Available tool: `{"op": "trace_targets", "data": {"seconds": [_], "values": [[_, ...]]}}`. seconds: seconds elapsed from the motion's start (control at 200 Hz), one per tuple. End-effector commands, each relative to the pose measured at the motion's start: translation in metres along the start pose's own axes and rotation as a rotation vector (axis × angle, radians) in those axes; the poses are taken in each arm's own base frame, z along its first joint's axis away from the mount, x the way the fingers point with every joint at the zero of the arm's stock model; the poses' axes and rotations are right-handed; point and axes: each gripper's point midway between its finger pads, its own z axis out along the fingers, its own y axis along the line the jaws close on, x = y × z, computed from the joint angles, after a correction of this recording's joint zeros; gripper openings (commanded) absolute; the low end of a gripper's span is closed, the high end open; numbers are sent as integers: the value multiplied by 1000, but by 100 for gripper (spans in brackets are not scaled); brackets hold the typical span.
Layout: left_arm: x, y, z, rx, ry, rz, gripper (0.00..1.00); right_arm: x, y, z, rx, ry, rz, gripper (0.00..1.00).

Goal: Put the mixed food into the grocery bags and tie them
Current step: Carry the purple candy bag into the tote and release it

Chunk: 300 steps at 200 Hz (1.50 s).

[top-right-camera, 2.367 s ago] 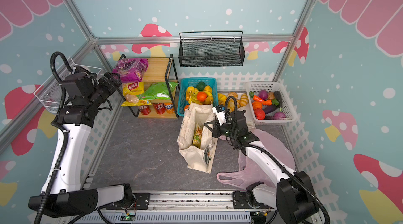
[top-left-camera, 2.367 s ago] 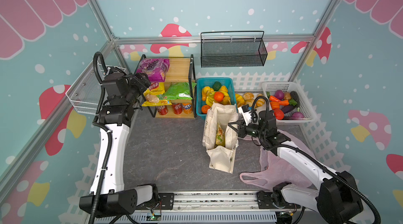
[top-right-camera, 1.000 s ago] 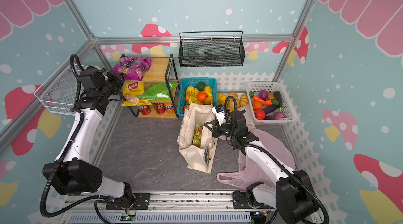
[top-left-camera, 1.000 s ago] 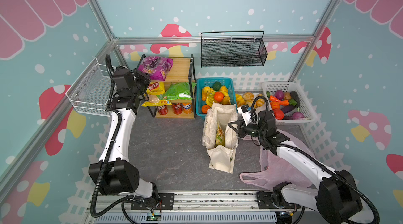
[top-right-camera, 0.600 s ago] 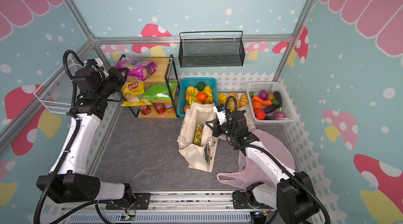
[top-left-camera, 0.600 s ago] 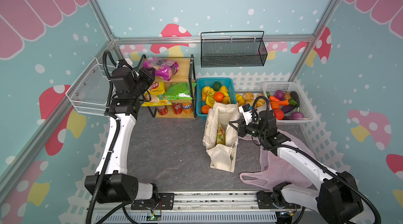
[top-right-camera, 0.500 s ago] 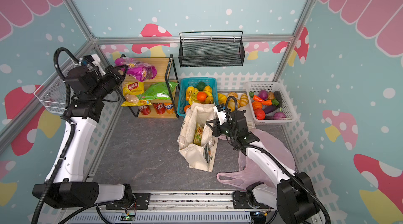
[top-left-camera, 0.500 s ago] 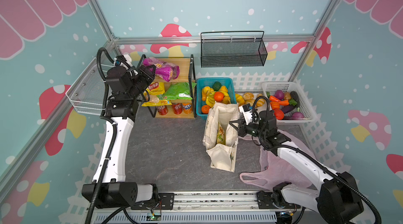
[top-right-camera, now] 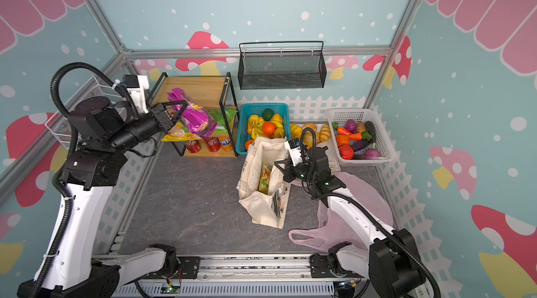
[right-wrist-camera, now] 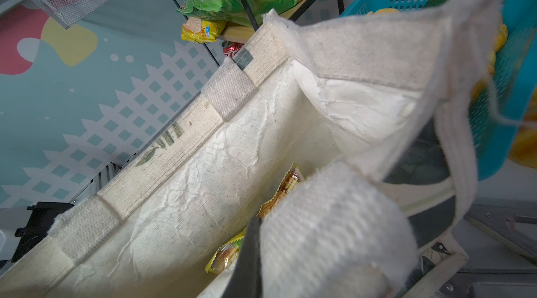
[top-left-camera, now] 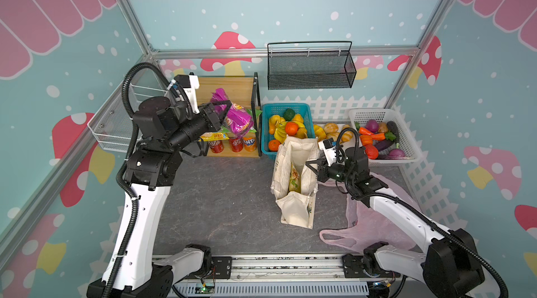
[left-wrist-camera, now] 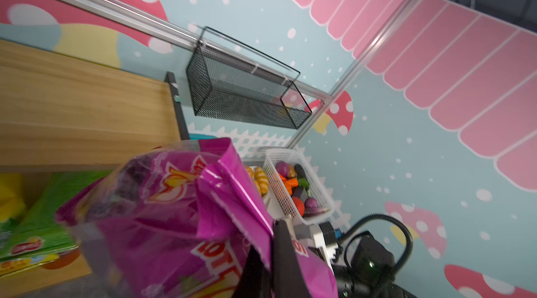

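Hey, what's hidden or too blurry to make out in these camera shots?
- Right wrist view: the yellow packet in the canvas tote is mostly hidden behind the blurred strap.
- Left wrist view: the purple packet covers the left gripper tips; its print is blurred.
- Top views: the right arm crosses the pink bag; contents unclear.

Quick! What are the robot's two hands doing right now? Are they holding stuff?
The left gripper is closed, holding the purple snack packet.
The right gripper is closed, pinching the rim of the cream canvas tote.
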Motion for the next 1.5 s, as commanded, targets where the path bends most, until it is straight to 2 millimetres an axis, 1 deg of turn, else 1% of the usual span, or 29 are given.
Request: {"op": "trace_targets", "data": {"seconds": [0.0, 0.07, 0.085, 0.095, 0.145, 0.24, 0.3, 0.365, 0.495, 0.625, 0.665, 0.755, 0.811, 0.861, 0.906, 0.941, 0.996, 1.076, 1.116, 1.161, 1.216, 1.256, 1.286, 1.341, 1.386, 1.496], "values": [[22, -43, -2, 152, 68, 122, 0, -20, 8, -4, -28, -34, -64, 0], [46, -57, 9, 214, 140, 140, 0, -20, 10, -5, -35, -33, -65, 0], [49, -56, 12, 216, 151, 144, 0, -21, 10, -5, -36, -34, -65, 0], [54, -62, 13, 235, 166, 147, 0, -21, 10, -5, -37, -35, -66, 0], [71, -69, 21, 270, 219, 163, 0, -23, 10, -6, -38, -38, -63, 0], [101, -74, 36, 309, 313, 182, 0, -25, 11, -8, -38, -44, -58, 0], [121, -70, 45, 308, 378, 191, 0, -25, 11, -9, -38, -46, -55, 0], [143, -60, 53, 277, 452, 200, 0, -26, 11, -11, -35, -50, -53, 0], [185, -47, 65, 268, 583, 196, 0, -27, 13, -12, -43, -55, -52, 0], [220, -29, 79, 224, 703, 166, 0, -30, 14, -13, -46, -64, -59, 0], [230, -27, 83, 221, 736, 138, 0, -31, 14, -14, -43, -70, -62, 0], [257, -30, 88, 237, 823, 99, 0, -33, 14, -15, -38, -79, -58, 0], [272, -28, 91, 224, 868, 77, 0, -35, 12, -16, -21, -87, -51, 0], [282, -23, 92, 206, 898, 58, 0, -35, 9, -16, -5, -94, -43, 0], [288, -16, 93, 177, 913, 46, 0, -36, 7, -17, 6, -100, -40, 0], [291, -12, 93, 156, 923, 46, 3, -36, 5, -17, 18, -103, -36, 0], [293, -8, 93, 134, 926, 49, 14, -35, 4, -18, 28, -109, -34, 0], [288, -13, 93, 147, 916, 47, 32, -35, 5, -17, 15, -118, -31, 0], [280, -13, 93, 136, 891, 62, 40, -35, 6, -16, 7, -118, -29, 0], [269, -9, 93, 95, 848, 91, 46, -34, 6, -16, 6, -118, -27, 0], [252, -1, 91, 31, 786, 118, 49, -33, 5, -16, 9, -116, -27, 0], [239, 9, 89, -40, 733, 136, 51, -32, 4, -16, 13, -116, -29, 0], [231, 22, 86, -112, 697, 150, 52, -32, 4, -16, 14, -114, -28, 0], [223, 44, 82, -238, 652, 180, 54, -30, 2, -16, 20, -111, -28, 0], [226, 57, 79, -301, 652, 193, 55, -29, 1, -15, 22, -109, -28, 0], [247, 71, 81, -349, 725, 170, 58, -28, 0, -13, 22, -105, -28, 0]]}}
